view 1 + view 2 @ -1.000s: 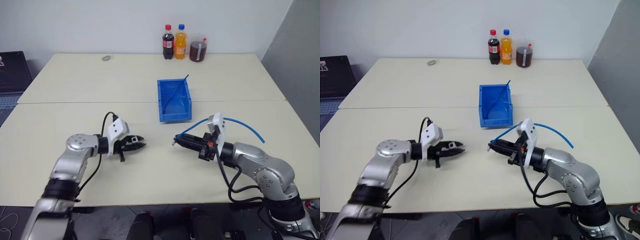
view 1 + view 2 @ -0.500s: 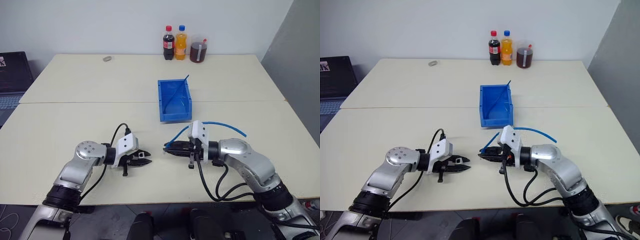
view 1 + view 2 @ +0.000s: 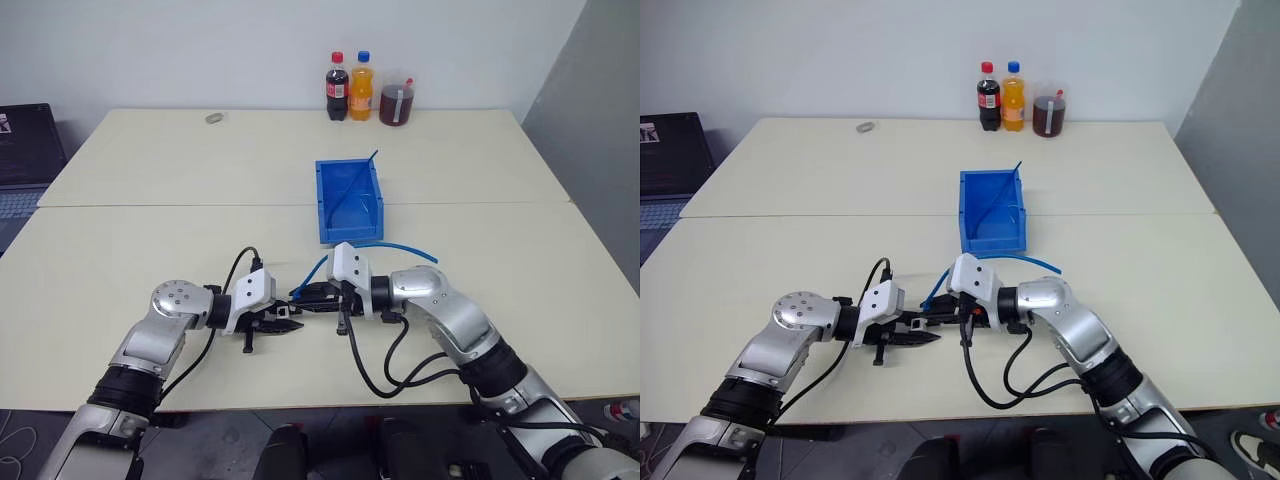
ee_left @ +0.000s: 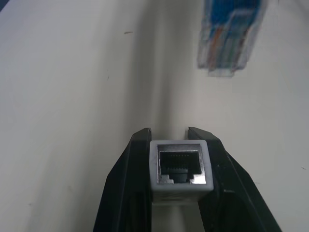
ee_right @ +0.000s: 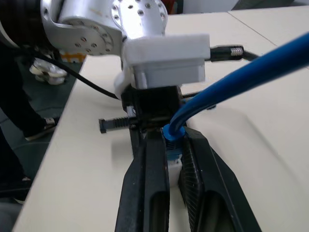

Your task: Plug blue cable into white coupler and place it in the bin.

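Right gripper [image 3: 300, 296] with blue cable [image 3: 385, 245] now nearer white coupler [image 4: 180, 166].

You see a smooth, matt, cream table [image 3: 150, 240]. The bin [image 3: 349, 200] looks like bright blue plastic with a little shine. The blue cable [image 5: 231, 79] has a smooth rubbery skin, and its plug [image 4: 231, 36] is clear plastic. The white coupler [image 4: 180, 164] looks like matt white plastic with shiny metal inside its hole. The 2 fingers [image 4: 123, 193] holding it are black, smooth and a bit glossy. The 2 bottles [image 3: 348, 85] look like shiny clear plastic.
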### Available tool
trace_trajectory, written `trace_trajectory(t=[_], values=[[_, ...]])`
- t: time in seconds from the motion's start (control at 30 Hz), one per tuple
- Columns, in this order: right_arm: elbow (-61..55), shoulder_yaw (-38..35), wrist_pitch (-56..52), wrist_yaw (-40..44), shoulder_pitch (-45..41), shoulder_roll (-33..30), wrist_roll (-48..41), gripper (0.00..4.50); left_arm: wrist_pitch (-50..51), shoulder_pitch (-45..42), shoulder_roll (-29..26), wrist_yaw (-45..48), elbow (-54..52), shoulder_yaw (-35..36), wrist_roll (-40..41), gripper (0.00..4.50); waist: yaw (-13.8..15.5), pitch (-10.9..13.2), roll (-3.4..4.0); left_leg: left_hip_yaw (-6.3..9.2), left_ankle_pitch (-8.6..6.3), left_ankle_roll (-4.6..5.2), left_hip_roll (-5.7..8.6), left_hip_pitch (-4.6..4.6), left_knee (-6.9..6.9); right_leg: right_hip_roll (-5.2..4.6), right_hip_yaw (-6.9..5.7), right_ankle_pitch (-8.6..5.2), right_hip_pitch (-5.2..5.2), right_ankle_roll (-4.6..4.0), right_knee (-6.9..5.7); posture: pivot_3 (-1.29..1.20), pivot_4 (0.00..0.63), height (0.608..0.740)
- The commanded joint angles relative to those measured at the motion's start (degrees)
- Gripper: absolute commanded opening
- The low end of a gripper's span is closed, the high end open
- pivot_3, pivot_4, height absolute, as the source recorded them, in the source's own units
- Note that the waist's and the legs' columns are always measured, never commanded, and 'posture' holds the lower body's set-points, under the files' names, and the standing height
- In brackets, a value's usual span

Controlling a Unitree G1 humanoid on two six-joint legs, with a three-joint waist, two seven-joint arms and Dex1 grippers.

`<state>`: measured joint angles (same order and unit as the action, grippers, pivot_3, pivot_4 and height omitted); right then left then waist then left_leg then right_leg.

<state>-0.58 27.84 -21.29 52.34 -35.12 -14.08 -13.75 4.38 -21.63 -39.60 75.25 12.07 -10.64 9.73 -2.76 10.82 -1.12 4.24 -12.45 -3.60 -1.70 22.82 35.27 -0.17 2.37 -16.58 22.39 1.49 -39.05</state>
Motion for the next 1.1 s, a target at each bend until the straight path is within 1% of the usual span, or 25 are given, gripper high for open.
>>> trace_trajectory(t=[0.03, 0.33, 0.6, 1.1], values=[[1.0, 1.1, 2.2, 0.0, -2.0, 2.2, 2.5, 0.11, 0.3, 0.8, -0.9, 1.7, 1.4, -1.6, -1.1, 0.82, -0.1, 0.0, 0.0, 0.01, 0.0, 0.0, -0.01, -0.01, 0.0, 0.01, 0.0, 0.0, 0.0, 0.0, 0.0, 0.0, 0.15, 0.74], [3.9, 1.7, 3.1, 0.3, -2.9, 4.9, 6.0, 0.11, 0.4, 1.1, -1.8, 2.3, 1.6, -1.7, -1.4, 0.82, -0.2, 0.0, 0.0, 0.01, 0.0, 0.0, -0.01, -0.01, 0.0, 0.01, 0.0, 0.0, 0.0, -0.01, -0.02, 0.0, 0.15, 0.74], [2.5, 1.1, 1.9, 2.1, -3.1, 4.5, 5.0, 0.11, 0.4, 1.4, -2.2, 2.4, 1.6, -1.5, -1.4, 0.82, -0.4, 0.0, 0.01, 0.01, 0.0, 0.0, -0.01, -0.02, 0.0, 0.01, 0.0, 0.0, 0.0, -0.01, -0.03, 0.0, 0.15, 0.74], [0.5, 0.3, 0.3, 1.3, -3.4, 5.0, 5.1, 0.11, 0.4, 0.9, -2.2, 2.6, 2.1, -1.8, -1.7, 0.82, -0.4, 0.0, 0.0, 0.01, 0.0, 0.0, -0.01, -0.03, 0.0, 0.01, 0.0, 0.0, 0.0, -0.01, -0.05, 0.0, 0.15, 0.74]])
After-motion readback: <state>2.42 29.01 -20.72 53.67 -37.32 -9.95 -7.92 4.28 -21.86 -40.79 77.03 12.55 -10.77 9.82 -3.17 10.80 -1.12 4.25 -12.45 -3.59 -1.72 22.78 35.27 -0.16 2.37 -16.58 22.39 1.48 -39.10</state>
